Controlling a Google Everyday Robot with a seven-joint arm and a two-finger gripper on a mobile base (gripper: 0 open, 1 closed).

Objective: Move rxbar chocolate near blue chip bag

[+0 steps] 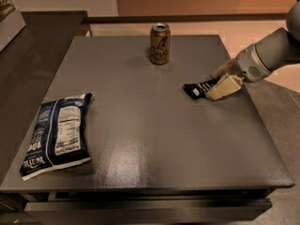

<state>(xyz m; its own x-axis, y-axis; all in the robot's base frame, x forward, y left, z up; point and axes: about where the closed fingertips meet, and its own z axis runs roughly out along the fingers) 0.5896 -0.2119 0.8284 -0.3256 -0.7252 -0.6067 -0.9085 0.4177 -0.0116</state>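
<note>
The rxbar chocolate is a small flat black wrapper lying on the right side of the dark grey table. My gripper reaches in from the right, low over the table. Its cream fingers close on the bar's right end, one on each side. The blue chip bag lies flat at the front left, white label panel up, far from the bar and the gripper.
A tan drink can stands upright at the back middle of the table. A dark counter runs along the left side. The table's right edge lies just below my arm.
</note>
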